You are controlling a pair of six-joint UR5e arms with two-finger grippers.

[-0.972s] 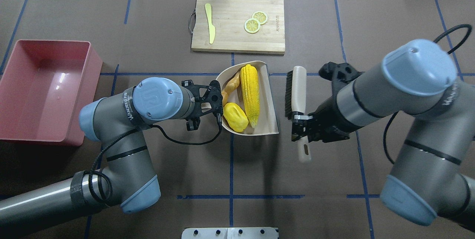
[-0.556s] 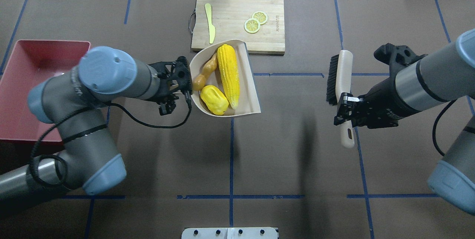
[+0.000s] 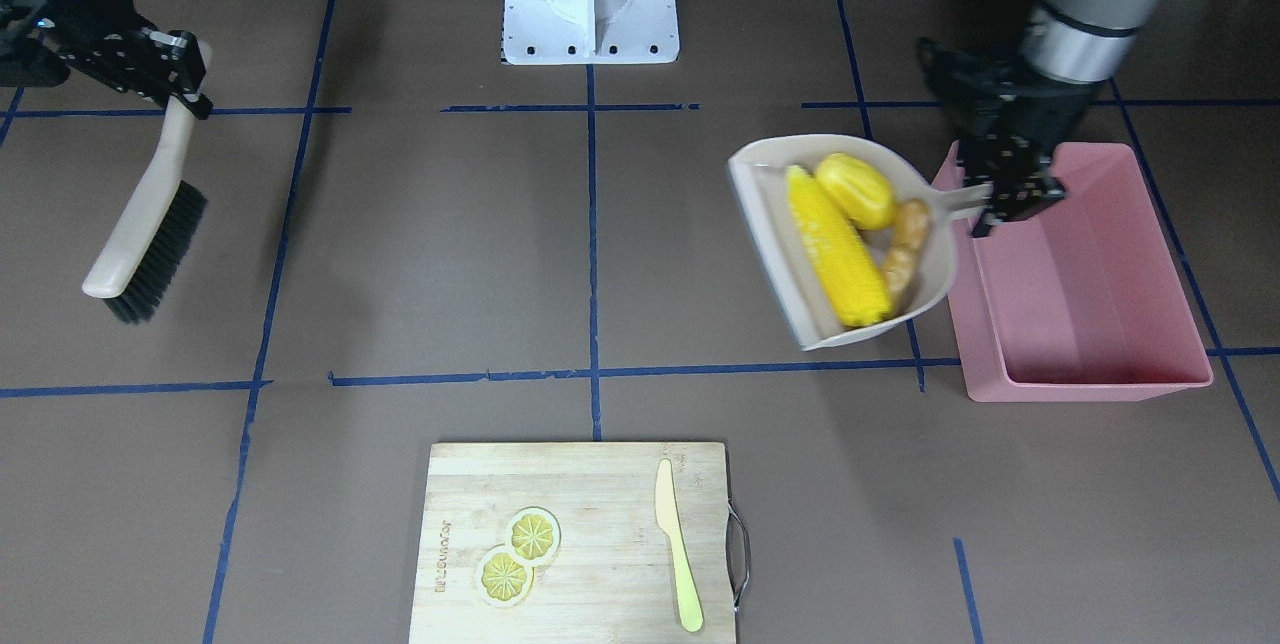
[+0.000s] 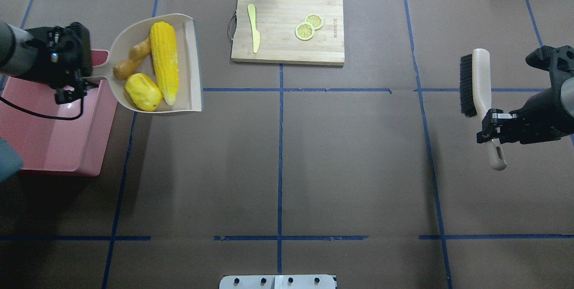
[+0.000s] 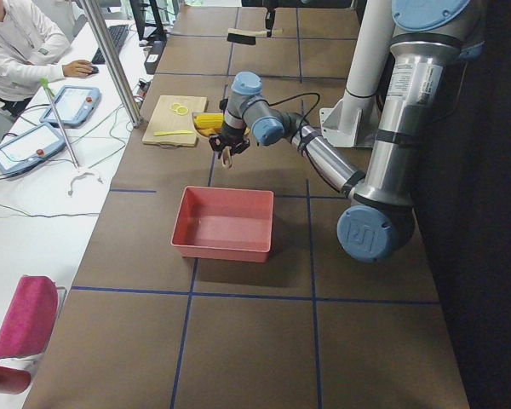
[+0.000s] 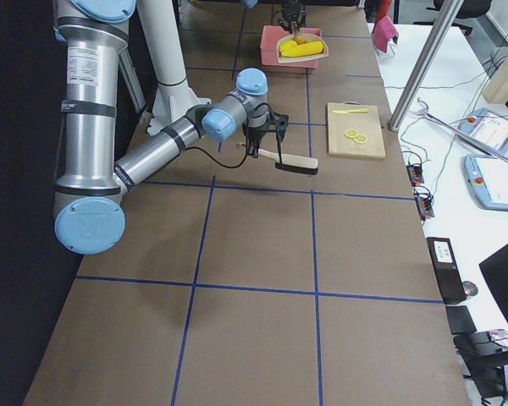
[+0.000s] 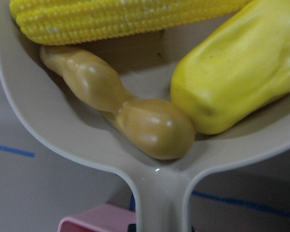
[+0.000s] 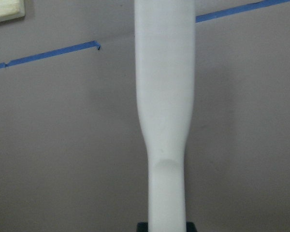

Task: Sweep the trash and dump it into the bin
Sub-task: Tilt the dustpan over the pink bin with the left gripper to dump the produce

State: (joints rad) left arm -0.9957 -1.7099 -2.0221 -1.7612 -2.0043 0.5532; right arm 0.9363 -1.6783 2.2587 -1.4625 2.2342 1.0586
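My left gripper [image 4: 85,80] is shut on the handle of the beige dustpan [image 4: 190,60] and holds it in the air beside the pink bin [image 4: 45,141]. In the pan lie the corn cob [image 4: 164,61], the yellow potato-like lump [image 4: 142,92] and the tan ginger root [image 4: 131,60]. They also show in the front view: corn [image 3: 835,246], lump [image 3: 855,190], ginger [image 3: 903,244], and bin [image 3: 1090,364]. The pan's body sits over the table, just off the bin's edge. My right gripper [image 4: 493,127] is shut on the brush [image 4: 480,82] handle, lifted at the far right.
A wooden cutting board [image 4: 287,49] at the back middle carries a pale knife [image 4: 254,28] and two lemon slices [image 4: 308,27]. Blue tape lines cross the brown table. The robot base plate [image 4: 278,282] is at the near edge.
My left arm has carried the loaded dustpan up and leftward from the table's middle to the bin's edge. My right arm has drawn the brush away to the right.
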